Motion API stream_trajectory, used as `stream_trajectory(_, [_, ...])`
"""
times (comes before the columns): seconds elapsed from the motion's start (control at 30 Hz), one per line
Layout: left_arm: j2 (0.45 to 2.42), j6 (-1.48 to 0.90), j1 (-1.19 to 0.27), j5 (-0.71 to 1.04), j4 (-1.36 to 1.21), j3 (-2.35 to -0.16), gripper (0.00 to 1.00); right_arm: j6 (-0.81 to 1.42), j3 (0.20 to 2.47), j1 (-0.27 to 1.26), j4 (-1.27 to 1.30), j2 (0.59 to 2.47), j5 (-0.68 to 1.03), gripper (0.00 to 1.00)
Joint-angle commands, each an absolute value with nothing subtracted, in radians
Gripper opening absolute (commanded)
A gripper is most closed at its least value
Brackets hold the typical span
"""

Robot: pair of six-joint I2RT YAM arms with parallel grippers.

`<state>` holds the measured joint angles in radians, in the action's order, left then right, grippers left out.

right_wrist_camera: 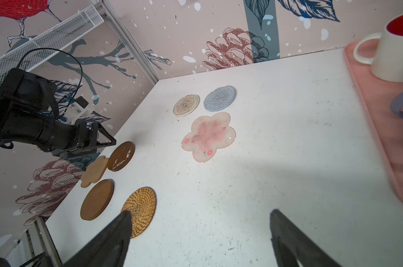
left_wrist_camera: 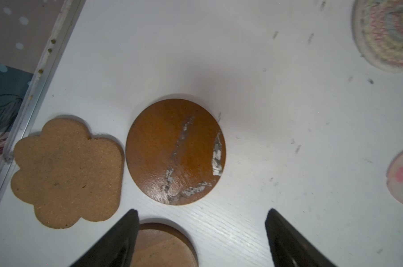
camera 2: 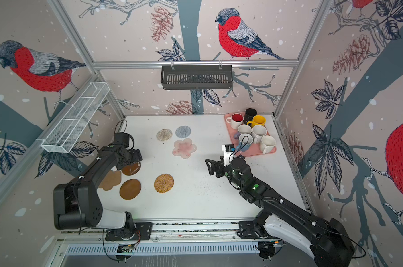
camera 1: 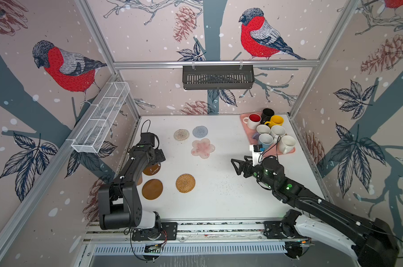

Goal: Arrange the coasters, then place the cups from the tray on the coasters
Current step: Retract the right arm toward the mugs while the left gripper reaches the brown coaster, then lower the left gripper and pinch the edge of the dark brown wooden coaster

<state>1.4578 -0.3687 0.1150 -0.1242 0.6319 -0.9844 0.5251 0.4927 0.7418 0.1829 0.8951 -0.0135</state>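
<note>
At the left side of the table (camera 1: 230, 196), the left claw (left_wrist_camera: 202, 210) hovers low with its jaws wide apart and nothing between them. A scratched brown disc (left_wrist_camera: 175, 151) lies flat just ahead of its tips, and a cork flower (left_wrist_camera: 67, 172) lies just beside that disc, almost touching it, close to the table's edge. A plain brown disc (left_wrist_camera: 163, 245) lies nearer the arm, with a wicker round (camera 1: 185, 183) beside it. Farther back lie a pink flower (camera 1: 203, 148), a beige woven round (camera 1: 181, 134) and a grey-blue round (camera 1: 199, 131). The right claw (right_wrist_camera: 200, 210) hangs over the bare middle of the table, jaws apart and empty, pointing toward the coasters. Behind it, all 7 cups (camera 1: 277, 131) stand packed together on the pink tray (camera 1: 246, 129) in the far right corner. To me the arranging looks about finished, unless the cork flower needs more room. Next, I'd guess, the right claw must turn to the tray and take an outer cup, such as the white one (camera 1: 287, 144) at the near end, without knocking its neighbours.
</note>
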Motion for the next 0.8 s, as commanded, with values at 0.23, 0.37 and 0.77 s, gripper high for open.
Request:
stream_trajectory(0.23, [1.614,-0.331,0.243,-0.124,0.618,-0.992,0.92,0.593,0.463,0.710,0.261,0.881,0.081,0.94])
stream_trajectory(0.37, [1.643,-0.340,0.249,-0.120,0.592,-0.988,0.89,0.601,0.452,0.688,0.261,0.861,0.090,0.94])
stream_trajectory(0.77, [1.688,-0.357,0.249,-0.012,0.547,-0.992,0.70,0.625,0.431,0.644,0.285,0.868,0.130,0.94])
